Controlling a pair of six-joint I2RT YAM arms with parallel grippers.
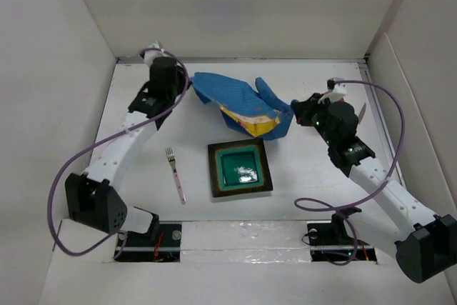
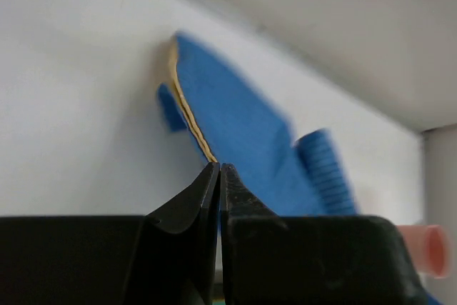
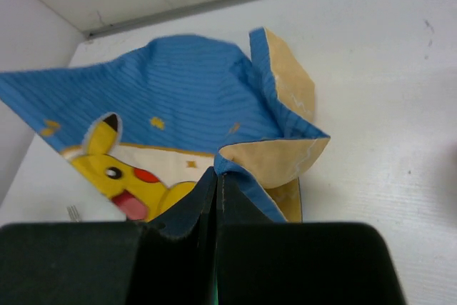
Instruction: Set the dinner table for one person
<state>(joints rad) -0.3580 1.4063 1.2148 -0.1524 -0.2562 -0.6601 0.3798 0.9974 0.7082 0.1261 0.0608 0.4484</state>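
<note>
**Both grippers closed on the crumpled cloth mat at the far side of the dinner table**

I am viewing the blue cloth mat [image 1: 225,94], printed with a yellow cartoon figure. It is hanging bunched and partly folded over itself above the far half of the white dinner table [image 1: 314,176], between the two arms. The left gripper [image 2: 220,171] is holding its jaws pressed together at the mat's left edge, where the yellow backing is showing. I am judging it to be pinching that edge, though the fingertips are hiding the contact itself. The right gripper [image 3: 216,176] is clamping, jaws together, on a turned-over corner at the mat's right end. Nearer the arm bases, the square green plate [image 1: 240,169] is sitting apart from the mat. The pink-handled fork [image 1: 175,174] is lying to the plate's left.

I am treating the mat as light, soft and limp, since it is creasing rather than keeping any shape. It is likely to sag between two holds and tuck under itself if dragged. Its ribbed weave is probably giving the fingers good purchase, and nothing about it looks fragile. I am judging the best holds to be two opposite corners, one layer each, so that drawing the grippers apart spreads it flat. The doubled corner on the right is risking a trapped fold.
</note>
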